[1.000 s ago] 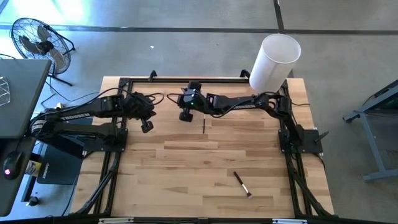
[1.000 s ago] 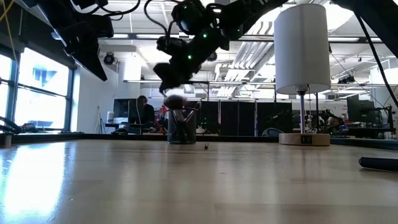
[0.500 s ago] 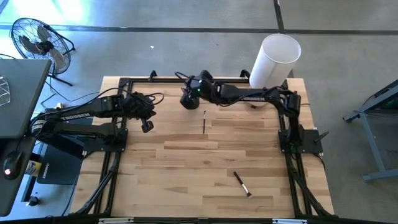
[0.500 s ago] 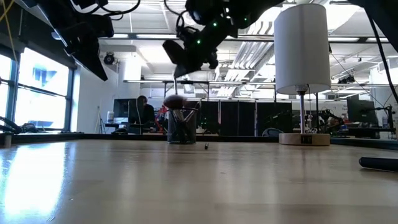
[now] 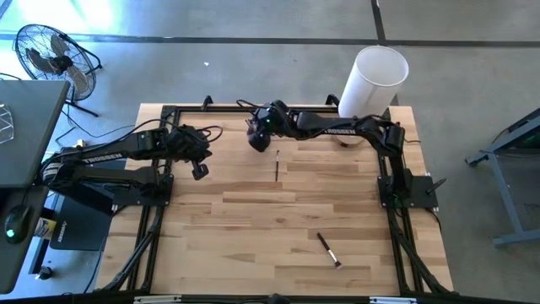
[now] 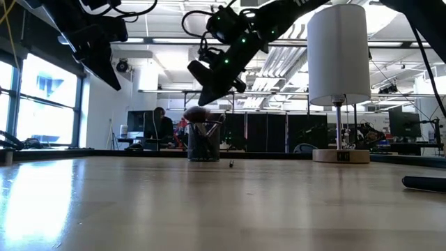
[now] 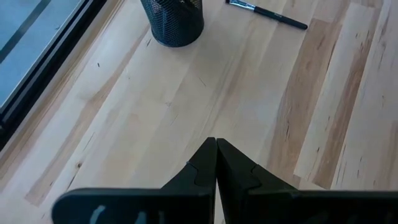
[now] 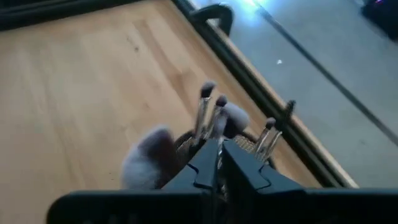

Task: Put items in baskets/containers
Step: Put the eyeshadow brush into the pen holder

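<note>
The black wire-mesh cup (image 6: 203, 148) stands near the table's far edge and holds several brushes, tips up, among them one with a wide reddish head (image 6: 197, 113). From the right wrist I see their tips (image 8: 208, 93) and the fluffy head (image 8: 148, 155). My right gripper (image 6: 206, 89) (image 8: 216, 152) hangs shut above the cup, clear of the brush tips, and covers it in the high view (image 5: 256, 139). One brush (image 5: 277, 165) (image 7: 267, 12) lies flat near the cup. Another (image 5: 328, 250) lies toward the near edge. My left gripper (image 5: 200, 171) (image 7: 216, 146) waits shut above the table's left part.
A tall white cylinder (image 5: 371, 84) (image 6: 337, 52) stands on a wooden base (image 6: 340, 155) at the far right corner. A black frame rail (image 5: 253, 108) runs along the far edge behind the cup. Bare wood (image 5: 253, 219) fills the table's middle and near left.
My right gripper has kept about the same height and shifted slightly toward the far edge, tipping as it went. It still hangs over the cup. The cup and the loose brushes have stayed put.
</note>
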